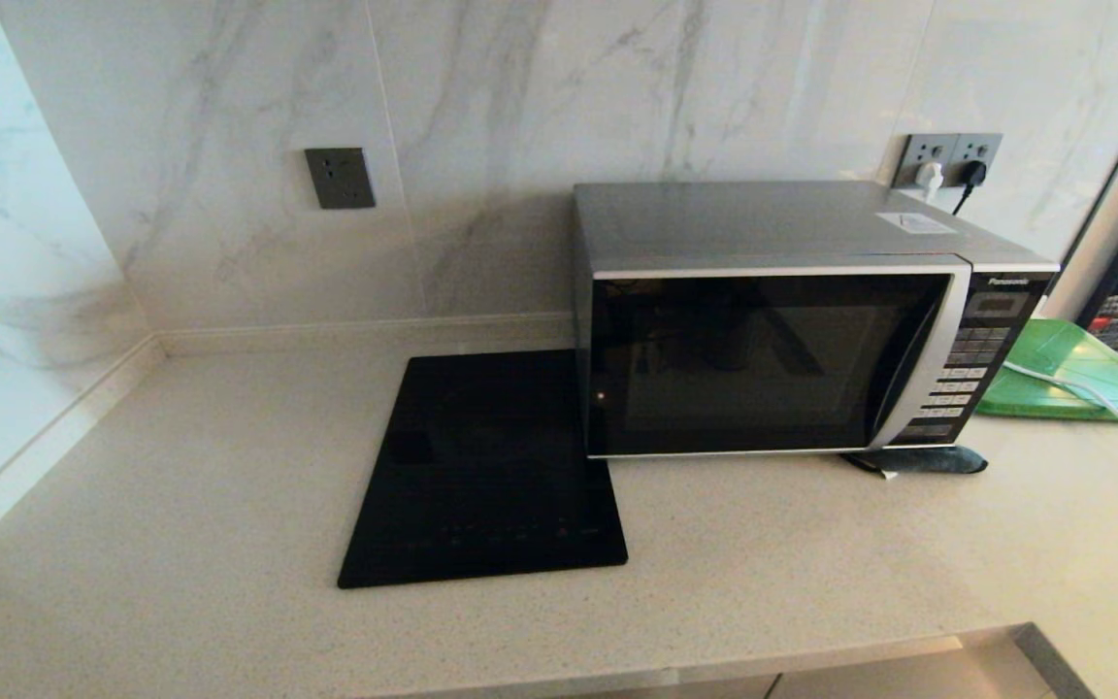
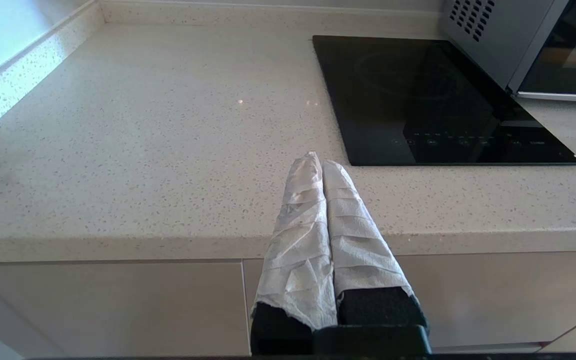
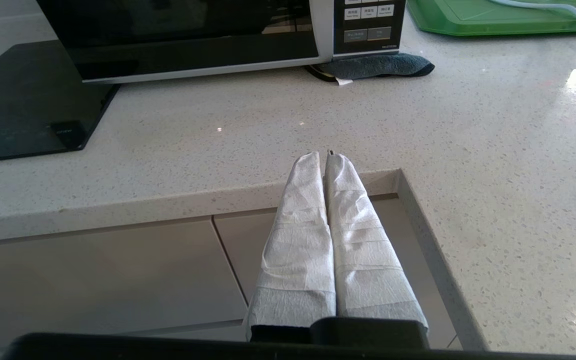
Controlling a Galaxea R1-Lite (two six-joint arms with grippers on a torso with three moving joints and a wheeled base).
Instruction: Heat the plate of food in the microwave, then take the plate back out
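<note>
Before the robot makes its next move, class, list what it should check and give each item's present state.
1. Boxy silver-and-black microwave door shut: ok.
2. Lilac plate of food located: not ok, in no view.
3. Left gripper empty, wrapped fingers together: ok.
4. Right gripper empty, at the speckled counter edge: ok.
5. Curved silver door handle unobstructed: ok.
6. Microwave plugged in: cannot tell.

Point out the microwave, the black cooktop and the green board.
microwave (image 1: 763,364): head view, middle of the dark glass door.
black cooktop (image 1: 481,466): head view, centre of the glass slab.
green board (image 1: 1068,374): head view, its flat top.
</note>
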